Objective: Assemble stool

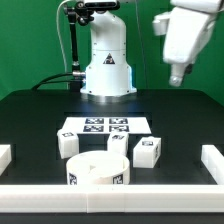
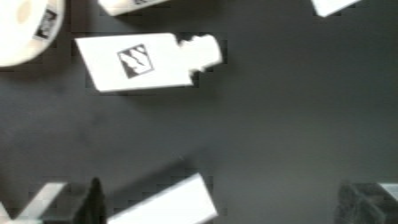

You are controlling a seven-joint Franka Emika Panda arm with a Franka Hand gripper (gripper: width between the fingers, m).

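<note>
The tool (image 1: 176,78) hangs high above the bench (image 1: 180,130), jaws wide apart and empty, likely readying for a leg (image 1: 147,151) lying loose just beside the seat (image 1: 97,170), nothing joined yet.

On the desk (image 1: 30,115), the seat (image 1: 98,172) lies before the marker board (image 1: 95,126). Between them, from the exterior view's left, stand the first leg block (image 1: 67,144), the middle leg block (image 1: 119,144) and the last leg block (image 1: 147,152).

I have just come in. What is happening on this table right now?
Nothing is held yet. The robot gripper hangs open high above the black table, at the exterior view's right. The thick round white plastic seat and three short white tagged leg blocks lie loose, unjoined, near the marker board.
</note>
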